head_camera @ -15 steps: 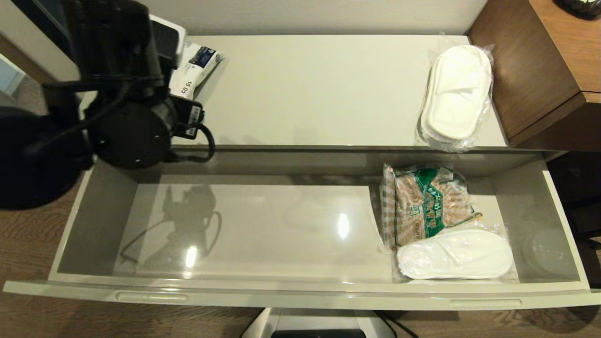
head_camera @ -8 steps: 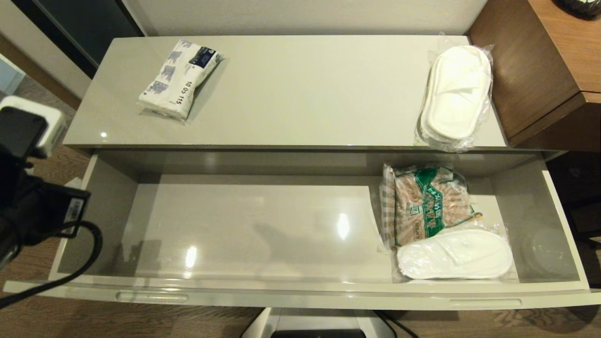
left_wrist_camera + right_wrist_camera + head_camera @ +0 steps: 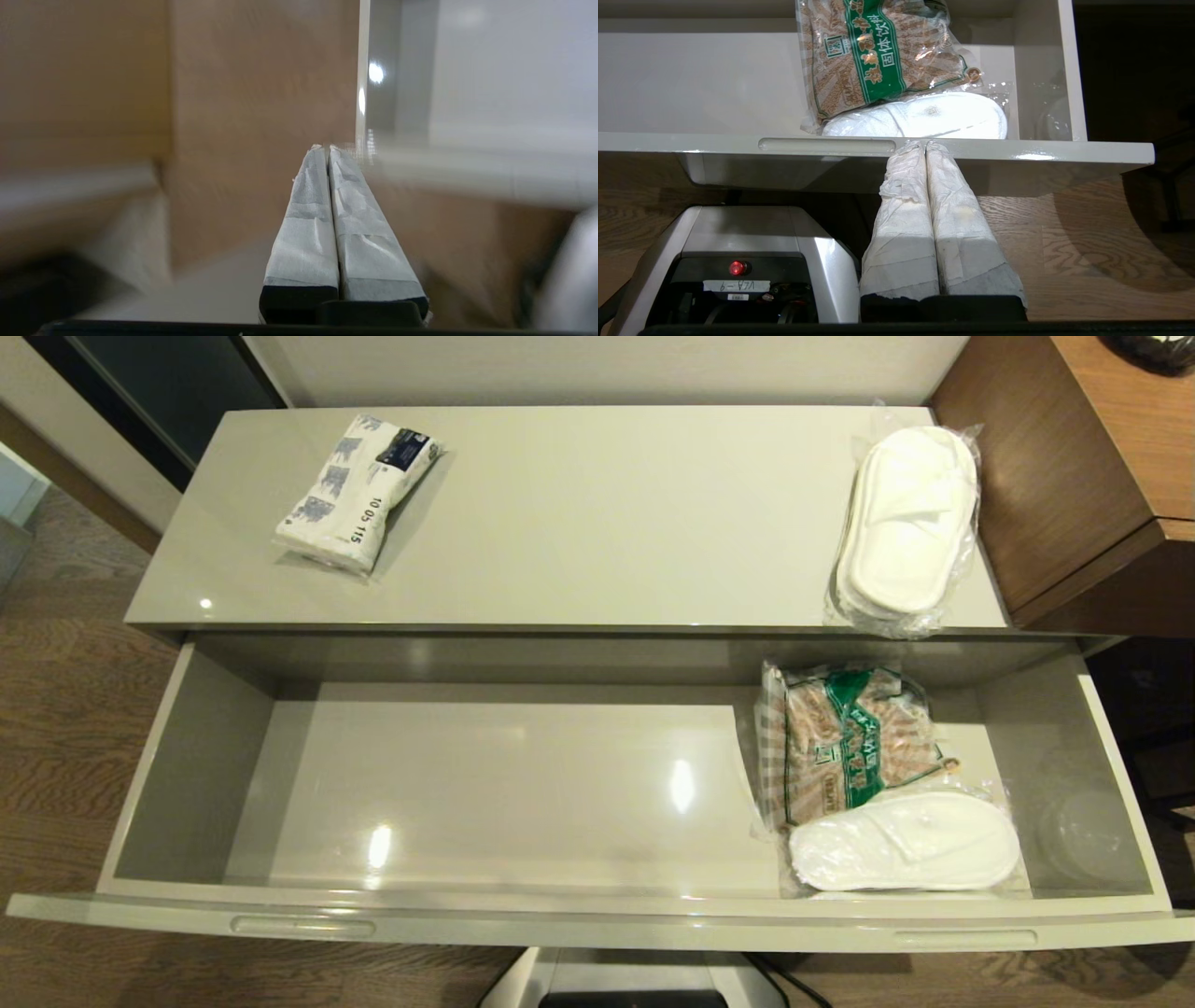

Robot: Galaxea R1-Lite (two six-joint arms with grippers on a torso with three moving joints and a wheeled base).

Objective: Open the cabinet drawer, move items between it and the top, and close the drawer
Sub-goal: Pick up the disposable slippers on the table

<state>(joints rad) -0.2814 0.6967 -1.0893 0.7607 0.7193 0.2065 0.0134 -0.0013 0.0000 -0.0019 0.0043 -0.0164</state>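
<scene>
**Drawer stands open, both arms out of the head camera's sight**

We look down on the cabinet drawer (image 3: 597,919), pulled fully out below the top (image 3: 616,523). On the top, a tissue pack (image 3: 355,493) lies near the left end and a wrapped pair of slippers (image 3: 907,527) at the right end, its plastic reaching the slab's front edge. Inside the drawer's right end, a checked snack bag (image 3: 845,742) partly overlaps a second wrapped slipper pack (image 3: 904,843); a faint round clear shape beside them is too dim for us to name.

Neither arm appears from the head. The left gripper (image 3: 328,148) shows only in its own blurred wrist view, fingers pressed together on nothing, with brown wood and a pale glossy edge smeared beyond. The right gripper (image 3: 924,144) hangs high in front of the drawer's front rim, clenched and empty, above the robot's base (image 3: 738,261).
</scene>
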